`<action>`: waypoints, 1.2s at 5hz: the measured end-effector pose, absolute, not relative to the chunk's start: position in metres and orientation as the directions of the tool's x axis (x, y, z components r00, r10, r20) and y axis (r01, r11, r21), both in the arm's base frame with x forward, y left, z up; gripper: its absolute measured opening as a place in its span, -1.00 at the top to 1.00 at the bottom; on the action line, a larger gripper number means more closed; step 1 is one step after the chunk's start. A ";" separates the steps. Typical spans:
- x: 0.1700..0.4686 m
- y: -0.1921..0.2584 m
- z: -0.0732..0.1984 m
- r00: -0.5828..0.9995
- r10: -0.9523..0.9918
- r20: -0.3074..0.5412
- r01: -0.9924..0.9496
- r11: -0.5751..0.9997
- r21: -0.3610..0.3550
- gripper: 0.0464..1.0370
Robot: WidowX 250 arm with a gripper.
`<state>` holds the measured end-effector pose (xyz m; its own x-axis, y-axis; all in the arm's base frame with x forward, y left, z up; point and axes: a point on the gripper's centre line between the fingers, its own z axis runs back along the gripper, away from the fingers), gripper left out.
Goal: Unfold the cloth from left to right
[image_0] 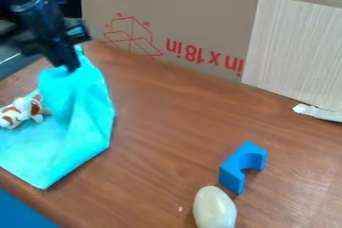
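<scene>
Brown wood-grain tabletop [167, 127] was backed by an upright cardboard sheet [207, 2] marked with red print, against whose right part a pale striped panel [290, 47] was set. Beside the panel's foot, a white strip [319, 113] was seen. Turquoise cloth [83, 122] was spread over the left side of the table, its far part raised into a peak and gripped by the black gripper [71, 67], which was positioned at the upper left with its fingers closed on the fabric. Folds were formed below the peak, while the near part was laid flatter, with one corner pointed toward the near edge of the table. A white toy with orange-brown patches [21, 112] was lying on the cloth at the left. Toward the lower right, a blue arch-shaped block [242, 167] was placed near a cream egg-shaped object [214, 208]. Another blue surface [21, 212] was partly visible in the lower left corner.
</scene>
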<state>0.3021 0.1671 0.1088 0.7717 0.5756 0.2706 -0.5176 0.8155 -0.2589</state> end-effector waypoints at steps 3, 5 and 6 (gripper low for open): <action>0.372 0.105 0.098 0.791 0.571 0.221 -0.510 0.814 -0.276 0.96; 0.400 0.074 0.105 0.805 0.565 0.182 -0.491 0.806 -0.330 0.96; 0.408 0.067 0.101 0.804 0.573 0.160 -0.497 0.795 -0.348 0.96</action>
